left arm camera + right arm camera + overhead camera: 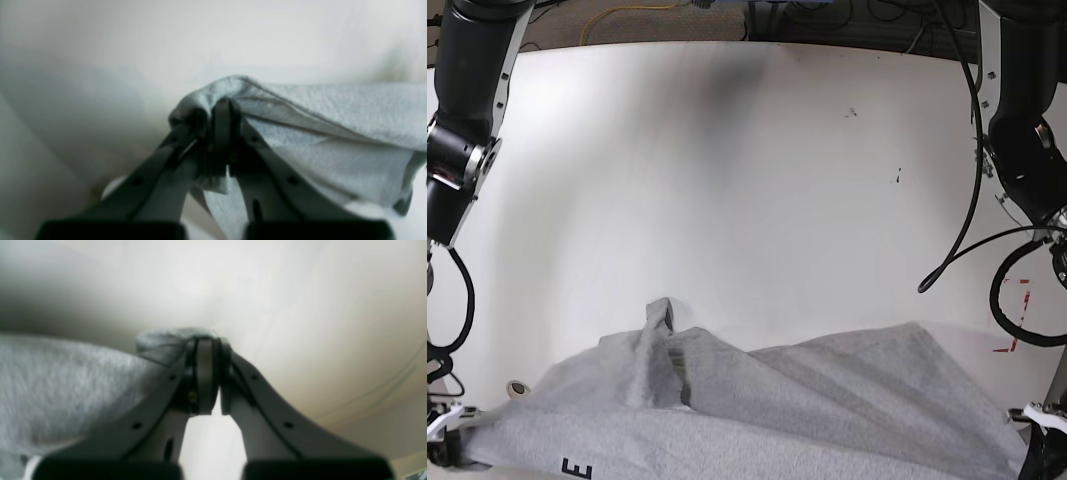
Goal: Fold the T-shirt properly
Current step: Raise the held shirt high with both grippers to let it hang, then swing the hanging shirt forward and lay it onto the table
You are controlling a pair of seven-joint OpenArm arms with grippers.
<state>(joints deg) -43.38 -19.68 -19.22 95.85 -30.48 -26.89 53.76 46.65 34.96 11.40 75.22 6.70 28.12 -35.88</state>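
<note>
The heather-grey T-shirt (807, 400) hangs in the air between my two grippers over the table, with a raised fold (659, 330) left of centre and a black letter (577, 468) at the lower left. In the left wrist view my left gripper (216, 111) is shut on a bunched edge of the T-shirt (333, 110), and the cloth stretches away to the right. My right gripper (207, 341) is shut on another corner of the T-shirt (66, 386), whose cloth runs off to the left. In the base view both shirt ends lead to the bottom corners.
The white table (757, 180) spreads beyond the shirt, with small dark specks (852, 112) and red marks (1017, 345) near its right edge. My right arm (462, 120) stands at the left side, my left arm (1017, 150) at the right with a hanging black cable (962, 250).
</note>
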